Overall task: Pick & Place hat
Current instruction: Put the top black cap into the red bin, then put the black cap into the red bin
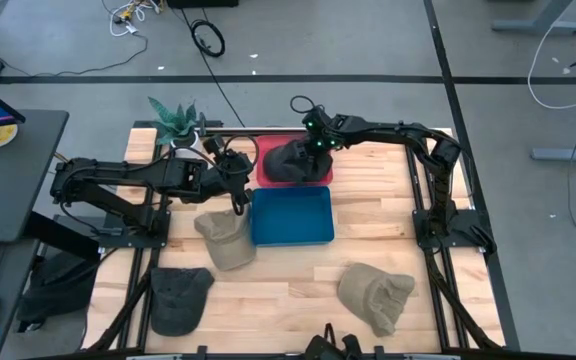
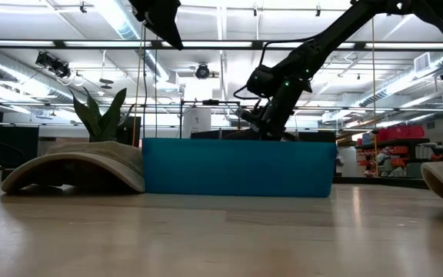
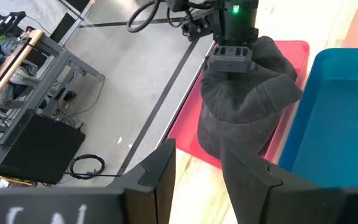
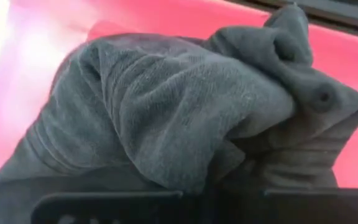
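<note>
- The table (image 1: 388,225) was laid with 2 trays side by side at its middle: a blue tray (image 1: 292,216) nearer the front and a red tray (image 1: 268,163) behind it, touching or nearly so. This pairing was judged to mark them as drop places for sorted hats.
- 3 other hats were seen on the bare wood: a tan hat (image 1: 227,238) just beside the blue tray's left edge, an olive hat (image 1: 178,298) at the front left, and a beige hat (image 1: 376,295) at the front right, well apart from the trays.
- The dark hat (image 1: 293,163) was found on the red tray, bunched upward rather than lying flat. This was taken as a sign that its crown was pinched from above.
- The right arm was stretched from its base at the table's right across to the red tray, wrist bent downward. The right gripper (image 1: 317,146) was closed on the dark hat's cloth, the fabric gathered into folds at the fingers.
- The left arm was extended from the left, raised above the tan hat. The left gripper (image 1: 235,192) was held about half open, with nothing between its fingers (image 3: 160,171); it was judged to be waiting.
</note>
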You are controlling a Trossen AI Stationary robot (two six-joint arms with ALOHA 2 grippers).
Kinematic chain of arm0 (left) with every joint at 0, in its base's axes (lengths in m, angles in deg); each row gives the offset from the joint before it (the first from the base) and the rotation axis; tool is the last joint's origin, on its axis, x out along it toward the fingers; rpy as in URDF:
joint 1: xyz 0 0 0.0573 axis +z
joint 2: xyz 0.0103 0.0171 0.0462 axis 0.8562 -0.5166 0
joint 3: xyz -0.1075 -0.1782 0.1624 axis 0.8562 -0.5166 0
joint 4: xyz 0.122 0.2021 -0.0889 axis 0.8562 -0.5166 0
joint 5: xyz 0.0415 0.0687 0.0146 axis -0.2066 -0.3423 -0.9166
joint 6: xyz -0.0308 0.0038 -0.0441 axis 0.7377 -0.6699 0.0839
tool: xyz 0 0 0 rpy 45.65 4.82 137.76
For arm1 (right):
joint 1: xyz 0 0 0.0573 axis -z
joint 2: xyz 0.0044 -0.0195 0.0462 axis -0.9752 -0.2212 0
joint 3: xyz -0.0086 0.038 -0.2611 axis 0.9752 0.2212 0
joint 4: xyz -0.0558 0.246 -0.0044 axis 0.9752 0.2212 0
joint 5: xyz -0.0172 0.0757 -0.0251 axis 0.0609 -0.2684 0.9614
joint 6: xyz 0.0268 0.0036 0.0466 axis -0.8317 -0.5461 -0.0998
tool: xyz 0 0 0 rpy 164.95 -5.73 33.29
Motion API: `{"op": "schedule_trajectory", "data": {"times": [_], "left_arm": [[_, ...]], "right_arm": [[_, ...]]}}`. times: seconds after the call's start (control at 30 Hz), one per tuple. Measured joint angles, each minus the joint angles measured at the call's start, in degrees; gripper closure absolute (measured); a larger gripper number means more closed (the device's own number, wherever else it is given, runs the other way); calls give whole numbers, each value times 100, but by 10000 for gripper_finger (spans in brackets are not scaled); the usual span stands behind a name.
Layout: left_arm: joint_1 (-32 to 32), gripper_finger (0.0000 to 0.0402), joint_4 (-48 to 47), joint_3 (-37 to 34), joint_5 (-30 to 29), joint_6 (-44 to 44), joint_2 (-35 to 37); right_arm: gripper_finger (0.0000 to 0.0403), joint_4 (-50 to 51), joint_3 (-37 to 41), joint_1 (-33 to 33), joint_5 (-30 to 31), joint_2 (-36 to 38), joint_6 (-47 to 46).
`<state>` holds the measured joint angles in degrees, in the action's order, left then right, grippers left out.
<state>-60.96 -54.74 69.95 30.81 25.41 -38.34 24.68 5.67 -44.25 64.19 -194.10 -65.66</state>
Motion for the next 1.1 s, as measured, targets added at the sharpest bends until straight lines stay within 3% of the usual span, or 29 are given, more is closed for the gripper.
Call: {"op": "schedule_trajectory", "data": {"times": [0.27,0.5,0.8,0.97,1.1], "left_arm": [[0,271,2,0,167,256,0],[-5,271,2,0,192,252,0],[-7,271,-170,0,256,140,0],[-7,271,-314,0,620,39,0],[-4,271,-708,0,1656,-189,0]], "right_arm": [[344,80,11,149,-630,215,-8],[243,74,11,301,-696,661,81],[115,84,11,520,-1459,1302,199],[89,110,11,613,-1453,1708,190],[91,329,11,632,-1438,2008,276]]}}
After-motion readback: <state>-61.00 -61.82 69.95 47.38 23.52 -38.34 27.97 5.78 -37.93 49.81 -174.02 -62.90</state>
